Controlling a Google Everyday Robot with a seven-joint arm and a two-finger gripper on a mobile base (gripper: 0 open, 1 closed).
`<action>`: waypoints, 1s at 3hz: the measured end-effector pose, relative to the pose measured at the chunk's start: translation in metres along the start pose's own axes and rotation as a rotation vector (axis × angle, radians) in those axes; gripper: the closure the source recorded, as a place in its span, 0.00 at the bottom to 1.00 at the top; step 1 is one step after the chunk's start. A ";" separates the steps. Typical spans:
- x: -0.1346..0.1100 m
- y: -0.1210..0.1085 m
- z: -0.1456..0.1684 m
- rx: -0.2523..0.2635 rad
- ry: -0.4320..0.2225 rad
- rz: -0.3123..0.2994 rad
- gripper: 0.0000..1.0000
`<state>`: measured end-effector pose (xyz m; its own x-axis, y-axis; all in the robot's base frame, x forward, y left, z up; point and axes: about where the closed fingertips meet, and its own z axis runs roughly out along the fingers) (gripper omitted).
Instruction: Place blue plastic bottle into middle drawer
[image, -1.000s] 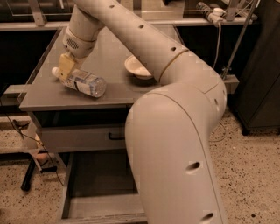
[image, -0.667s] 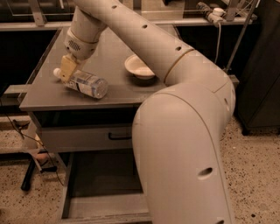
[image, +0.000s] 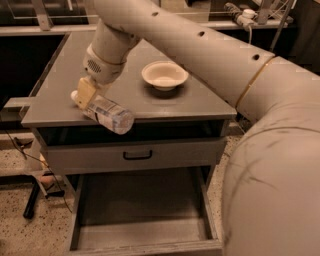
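The blue plastic bottle is a clear bottle with a pale label. It lies tilted at the front left edge of the cabinet top, its base end past the edge. My gripper is shut on the bottle's cap end, with a tan finger pad showing there. The middle drawer is pulled out below and in front. Its grey floor is bare and it sits lower than the bottle.
A white paper bowl stands on the cabinet top to the right of the gripper. A closed grey drawer front with a black handle sits just under the top. My arm's large links fill the right side. Cables lie on the floor at left.
The gripper and bottle have moved from the top's left middle to its front edge. The bottle now overhangs the edge, above the open drawer.
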<state>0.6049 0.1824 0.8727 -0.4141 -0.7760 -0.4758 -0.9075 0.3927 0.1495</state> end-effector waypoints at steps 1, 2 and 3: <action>0.033 0.037 -0.006 0.003 0.029 0.070 1.00; 0.057 0.067 -0.012 0.006 0.052 0.135 1.00; 0.079 0.093 -0.025 0.025 0.073 0.202 1.00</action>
<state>0.4860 0.1452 0.8705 -0.5923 -0.7137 -0.3740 -0.8038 0.5554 0.2130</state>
